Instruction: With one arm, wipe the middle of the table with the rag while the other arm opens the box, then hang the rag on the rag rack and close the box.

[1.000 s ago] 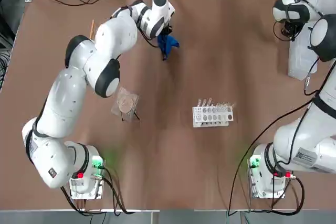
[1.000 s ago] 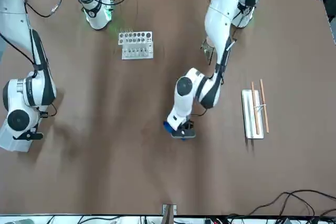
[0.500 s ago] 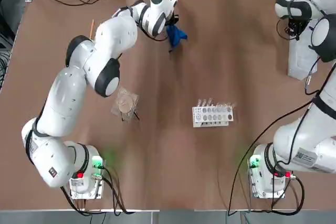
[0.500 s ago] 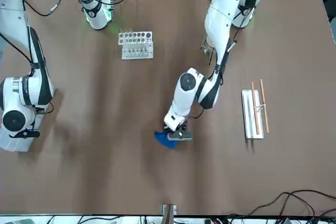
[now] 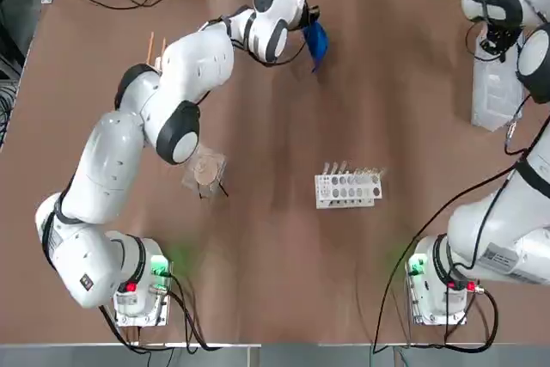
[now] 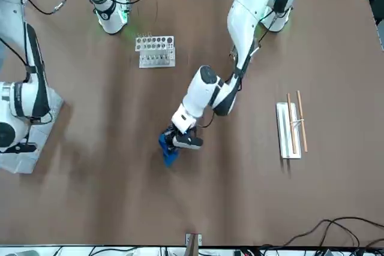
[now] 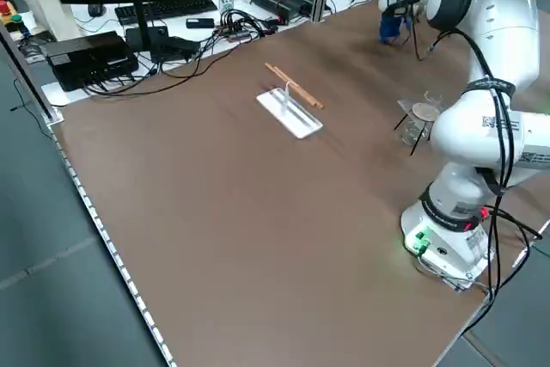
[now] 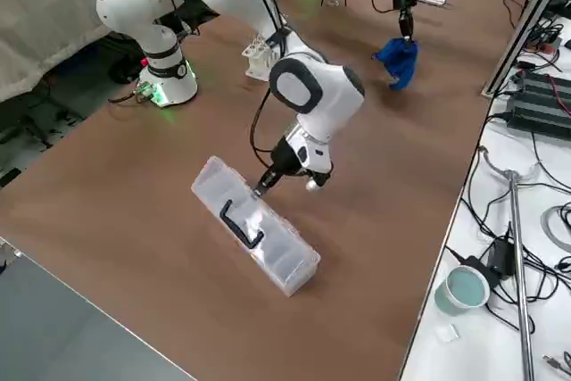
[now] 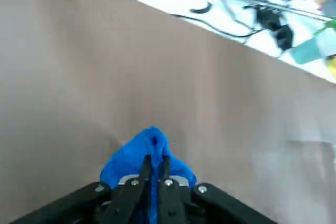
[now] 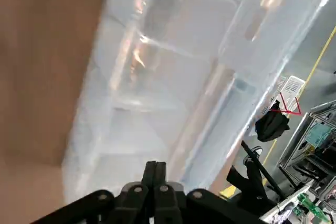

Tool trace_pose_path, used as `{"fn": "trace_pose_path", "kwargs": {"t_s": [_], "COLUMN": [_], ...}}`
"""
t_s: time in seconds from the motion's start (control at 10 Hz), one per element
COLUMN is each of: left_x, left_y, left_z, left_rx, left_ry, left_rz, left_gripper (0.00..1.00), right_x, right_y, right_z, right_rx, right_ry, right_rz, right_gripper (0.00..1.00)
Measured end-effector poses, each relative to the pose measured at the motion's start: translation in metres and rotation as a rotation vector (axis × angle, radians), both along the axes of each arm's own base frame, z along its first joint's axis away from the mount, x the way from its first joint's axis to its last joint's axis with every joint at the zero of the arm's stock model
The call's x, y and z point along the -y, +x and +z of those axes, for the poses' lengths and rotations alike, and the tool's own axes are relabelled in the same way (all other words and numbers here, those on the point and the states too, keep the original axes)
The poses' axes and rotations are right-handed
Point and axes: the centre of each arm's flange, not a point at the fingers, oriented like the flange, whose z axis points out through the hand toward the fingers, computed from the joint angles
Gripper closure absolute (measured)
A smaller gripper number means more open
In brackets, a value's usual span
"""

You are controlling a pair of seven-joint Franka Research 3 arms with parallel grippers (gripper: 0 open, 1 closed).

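A broad brown worktop (image 5: 284, 238) is spread across the whole scene, matt and faintly streaked. Its far edge is lined with a pale bench where black cables, power boxes and a monitor are crowded together; grey floor is seen beyond the near and side edges.

The blue rag (image 5: 316, 40) is held by the left pincer (image 5: 309, 25), whose fingers are clamped shut on the cloth; it is found near the far edge of the worktop, roughly at mid-width, with the cloth drooping below the fingers. In the right side view the rag (image 8: 398, 62) is seen hanging from the fingertips; whether it touches the surface cannot be told.

The translucent box (image 8: 259, 225) is laid flat at the right end of the worktop, its black handle turned upward. The right pincer (image 8: 266, 183) is set with fingers closed just at the box's upper face; whether anything is gripped cannot be told.

The rag rack (image 6: 288, 130), a white base with thin wooden rods laid across it, is placed well apart on the left side. A white test-tube rack (image 5: 347, 186) is stood near the middle, and a small black-legged stand with clear glassware (image 5: 206, 169) is left beside the left arm.
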Motion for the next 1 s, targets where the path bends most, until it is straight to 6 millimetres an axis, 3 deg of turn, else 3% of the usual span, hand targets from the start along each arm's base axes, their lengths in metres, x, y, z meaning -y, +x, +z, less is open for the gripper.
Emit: {"fn": "trace_pose_path", "kwargs": {"t_s": [0.2,0.4,0.5,0.7,0.9,1.0], "left_x": [0.014,0.025,0.024,0.01,-0.01,-0.018], "left_y": [-0.012,-0.022,-0.021,-0.016,0.0,0.008], "left_z": [-0.007,-0.013,-0.025,-0.081,-0.1,-0.1], "left_rx": [0.001,-0.009,-0.023,-0.063,-0.073,-0.076], "left_ry": [-0.051,-0.077,-0.063,-0.017,-0.003,-0.006], "left_rz": [-0.012,-0.024,-0.022,-0.002,0.031,0.049], "left_gripper": [0.93,0.93,0.93,0.93,0.93,0.93], "right_x": [0.058,0.12,0.14,0.154,0.132,0.113], "right_y": [-0.025,-0.051,-0.059,-0.064,-0.045,-0.027], "right_z": [0.022,0.025,0.018,0.005,0.011,0.032], "right_rx": [-0.017,0.019,0.052,0.077,0.111,0.144], "right_ry": [0.022,0.051,0.074,0.092,0.157,0.227], "right_rz": [-0.03,-0.043,-0.023,0.008,0.055,0.094], "right_gripper": [0.99,0.98,0.98,0.97,0.97,0.96]}}
